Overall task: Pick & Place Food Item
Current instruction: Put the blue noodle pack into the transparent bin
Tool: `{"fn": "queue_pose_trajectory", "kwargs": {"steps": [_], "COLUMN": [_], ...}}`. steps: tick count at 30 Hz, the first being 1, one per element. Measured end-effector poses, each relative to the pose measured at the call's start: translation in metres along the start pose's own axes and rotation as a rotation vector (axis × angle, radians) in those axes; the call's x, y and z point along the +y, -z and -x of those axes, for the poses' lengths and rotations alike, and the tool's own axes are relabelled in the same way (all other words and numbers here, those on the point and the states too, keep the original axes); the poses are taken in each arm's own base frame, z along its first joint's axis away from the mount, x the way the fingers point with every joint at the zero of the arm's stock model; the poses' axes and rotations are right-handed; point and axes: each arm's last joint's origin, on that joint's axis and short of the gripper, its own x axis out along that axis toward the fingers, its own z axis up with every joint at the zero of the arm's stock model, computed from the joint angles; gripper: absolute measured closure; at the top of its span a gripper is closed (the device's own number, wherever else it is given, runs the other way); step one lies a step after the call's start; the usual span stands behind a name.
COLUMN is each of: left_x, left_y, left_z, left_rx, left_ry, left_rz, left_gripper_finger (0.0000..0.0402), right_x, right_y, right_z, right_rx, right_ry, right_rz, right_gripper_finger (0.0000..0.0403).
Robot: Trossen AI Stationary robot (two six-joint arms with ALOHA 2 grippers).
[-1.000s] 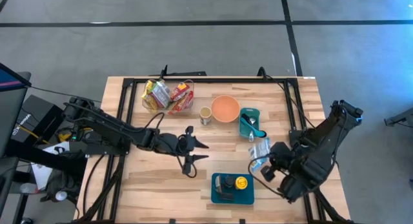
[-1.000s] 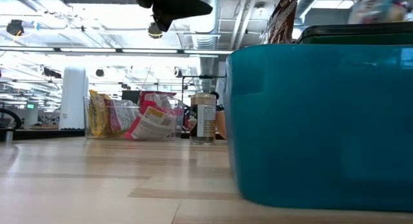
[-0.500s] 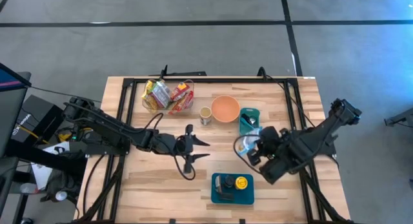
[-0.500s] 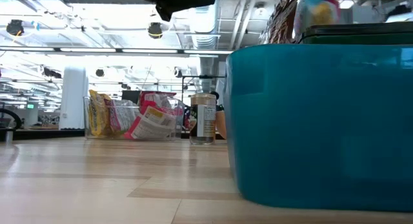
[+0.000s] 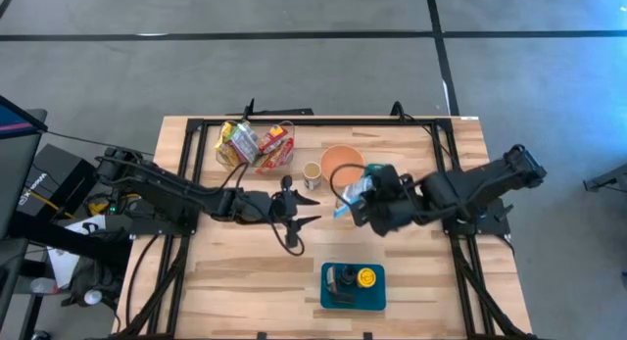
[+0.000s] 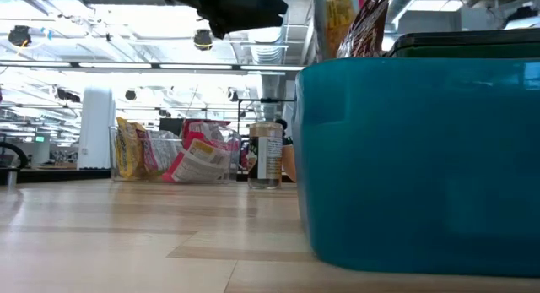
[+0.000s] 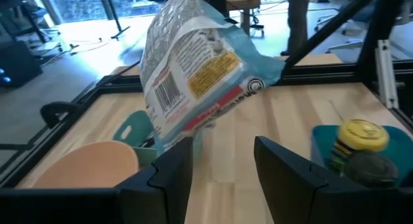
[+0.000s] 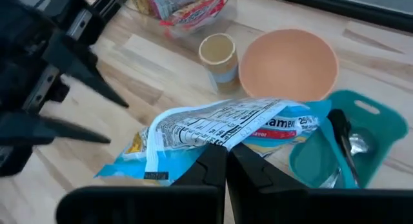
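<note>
A blue and white ramen packet [image 5: 350,191] hangs over the table's middle, just in front of the orange bowl [image 5: 342,162]. My right gripper [image 5: 359,205], reaching in from the table's right, is shut on it [image 8: 213,130]. My left gripper [image 5: 302,227] stands open just to the packet's left, pointing toward it. In the left wrist view the packet [image 7: 193,62] floats ahead of my open left gripper [image 7: 222,166], not between the fingers. The low view shows the packet's lower part above the teal bin. My right gripper pinches the packet's edge [image 8: 222,145] between its two fingers, about midway along that edge. The fingers slant down from the table's right side. The packet fans out beyond the fingertips, tilted and crumpled, lifted clear of the table.
A paper cup [image 5: 312,173] stands left of the bowl. A clear bin of snack packets [image 5: 257,144] sits at the far left. A small teal tray with utensils [image 8: 342,146] lies under my right arm. A teal bin with bottles [image 5: 353,285] stands near the front edge.
My right gripper has carried the packet from the table's right side toward the middle and upward, rolling its wrist; the packet now hangs by the bowl. My left gripper has swung a little toward the far edge, still open.
</note>
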Motion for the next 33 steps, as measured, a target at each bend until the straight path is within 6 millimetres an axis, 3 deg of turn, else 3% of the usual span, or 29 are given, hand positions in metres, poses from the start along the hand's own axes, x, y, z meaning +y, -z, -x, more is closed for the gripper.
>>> {"fn": "queue_pose_trajectory", "kwargs": {"steps": [8, 21, 33], "left_x": [0.002, 0.008, 0.014], "left_y": [0.001, -0.001, 0.018], "left_z": [-0.001, -0.001, -0.029], "left_rx": [0.005, 0.001, -0.007], "left_ry": [-0.011, -0.166, -0.213], "left_rz": [-0.048, -0.059, -0.026], "left_gripper_finger": [0.023, 0.0185, 0.0143], "right_x": [-0.005, -0.005, -0.002], "right_y": [-0.02, -0.031, -0.038], "right_z": [-0.016, -0.024, -0.027], "right_rx": [0.02, 0.032, 0.006], "right_ry": [0.023, -0.01, -0.045], "right_rz": [-0.048, -0.095, -0.109], "right_gripper_finger": [0.0403, 0.0403, 0.0403]}}
